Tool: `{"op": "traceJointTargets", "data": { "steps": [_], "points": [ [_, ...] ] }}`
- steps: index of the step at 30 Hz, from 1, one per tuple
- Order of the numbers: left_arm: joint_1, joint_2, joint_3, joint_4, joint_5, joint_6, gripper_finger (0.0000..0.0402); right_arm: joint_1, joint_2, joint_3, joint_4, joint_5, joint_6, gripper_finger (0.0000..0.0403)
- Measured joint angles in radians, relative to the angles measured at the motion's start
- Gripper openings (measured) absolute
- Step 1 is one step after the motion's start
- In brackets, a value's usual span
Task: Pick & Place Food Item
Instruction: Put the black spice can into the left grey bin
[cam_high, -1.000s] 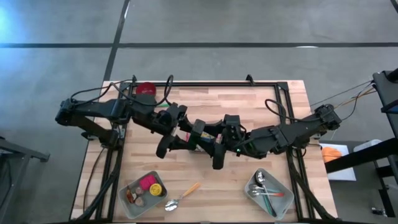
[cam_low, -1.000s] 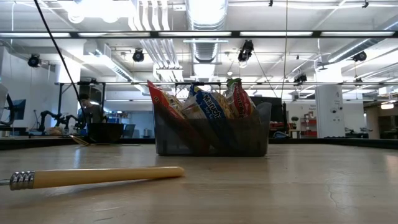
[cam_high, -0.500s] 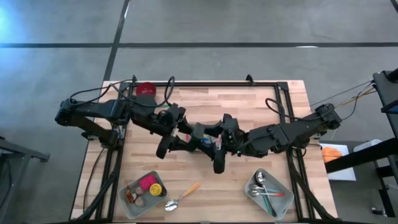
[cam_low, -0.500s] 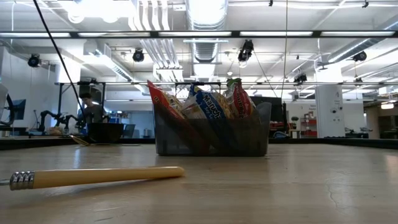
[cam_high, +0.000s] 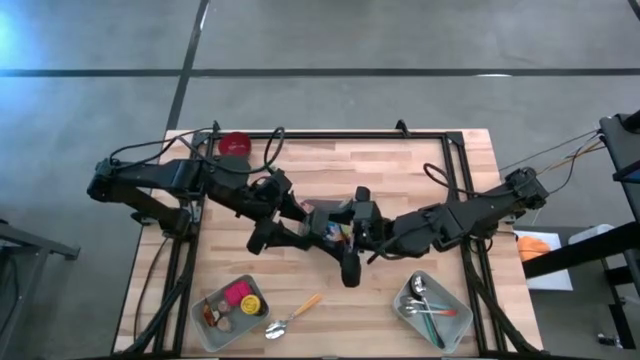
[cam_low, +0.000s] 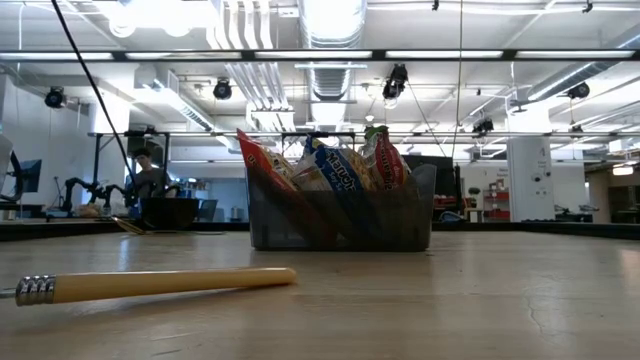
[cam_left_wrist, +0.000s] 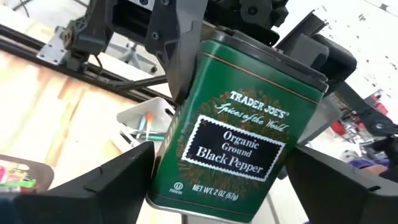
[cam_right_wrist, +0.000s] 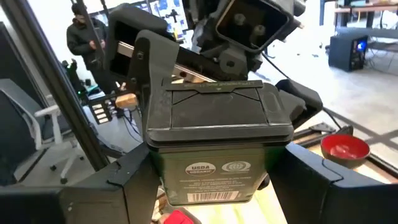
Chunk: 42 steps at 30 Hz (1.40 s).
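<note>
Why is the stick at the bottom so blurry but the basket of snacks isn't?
Low view: the wooden handle lies very near the lens, out of focus; the snack bin sits farther off, sharper. Bright ceiling lights glare white there.

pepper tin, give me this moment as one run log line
phase: handover | pepper tin: held mid-air | right claw: gripping it | left claw: open around it
</note>
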Motion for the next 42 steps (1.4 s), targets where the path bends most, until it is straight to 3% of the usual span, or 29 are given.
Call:
{"op": "traceJointTargets", "data": {
  "steps": [14, 22, 29, 42],
  "points": [
    [0.004, -0.059, 0.000, -0.046, -0.013, 0.014, 0.0360, 0.000, -0.012, 0.000, 0.002, 0.000, -0.028, 0.0247],
    [0.008, -0.094, 0.000, -0.133, -0.051, -0.085, 0.0360, -0.005, -0.015, 0.002, -0.237, 0.080, 0.092, 0.0247],
    [0.008, -0.059, -0.001, -0.129, -0.109, -0.156, 0.0360, -0.038, 0.036, 0.002, -0.401, 0.083, 0.211, 0.0247],
    [0.018, 0.043, -0.002, -0.214, -0.111, -0.243, 0.0361, -0.065, 0.118, 0.002, -0.438, 0.026, 0.239, 0.0247]
  ]
}}
